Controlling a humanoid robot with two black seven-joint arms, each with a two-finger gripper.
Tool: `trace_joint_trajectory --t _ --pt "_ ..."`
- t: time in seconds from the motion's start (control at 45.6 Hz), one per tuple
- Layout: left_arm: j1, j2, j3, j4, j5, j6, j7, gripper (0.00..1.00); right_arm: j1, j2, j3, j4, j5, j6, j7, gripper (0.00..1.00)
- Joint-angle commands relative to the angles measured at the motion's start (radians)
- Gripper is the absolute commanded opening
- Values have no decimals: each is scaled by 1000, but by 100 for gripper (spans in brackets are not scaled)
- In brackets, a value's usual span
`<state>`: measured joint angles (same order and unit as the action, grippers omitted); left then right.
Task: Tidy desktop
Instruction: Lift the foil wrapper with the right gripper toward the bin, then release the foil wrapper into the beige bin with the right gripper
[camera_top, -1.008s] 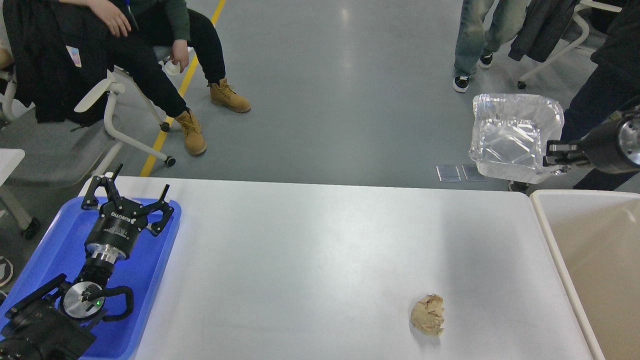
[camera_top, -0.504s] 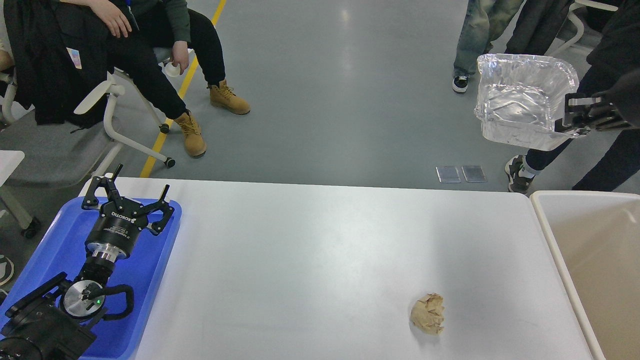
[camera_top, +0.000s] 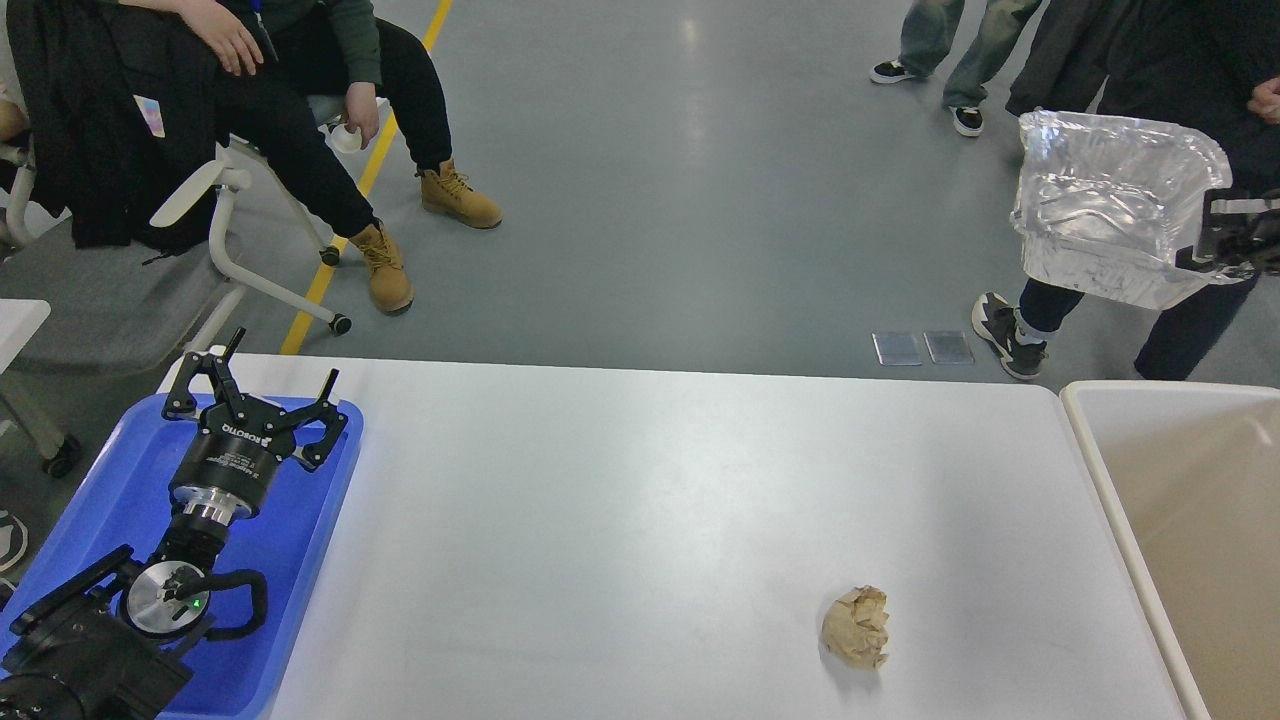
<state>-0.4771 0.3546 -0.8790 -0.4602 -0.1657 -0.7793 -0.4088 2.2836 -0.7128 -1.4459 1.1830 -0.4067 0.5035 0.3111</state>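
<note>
The white desktop fills the middle of the head view. A crumpled beige paper ball lies on it at the front right. My left gripper is open and empty above the blue tray at the left edge. My right gripper is at the far right edge, high above the floor beyond the table, shut on the rim of a silver foil container. The container hangs tilted, its opening facing me.
A beige rimmed bin stands against the desktop's right end. A seated person on a chair is behind the left corner. People stand behind the right corner near the held container.
My right gripper has carried the foil container up and to the right, away from the table's back edge. The people behind have shifted. The left arm and the paper ball have not moved.
</note>
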Motion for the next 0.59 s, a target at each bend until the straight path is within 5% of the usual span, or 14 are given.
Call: trace_joint_trajectory --t 0.0,0.329,0.57 --pt "0 0 0 0 0 0 1 99 -16 -125 -18 -45 -24 26 0 0" --pt "0 1 0 -1 0 0 1 99 -315 -321 42 -322 -46 30 22 0" --pt "0 0 0 0 0 0 1 99 -682 -359 284 -502 -32 24 31 0"
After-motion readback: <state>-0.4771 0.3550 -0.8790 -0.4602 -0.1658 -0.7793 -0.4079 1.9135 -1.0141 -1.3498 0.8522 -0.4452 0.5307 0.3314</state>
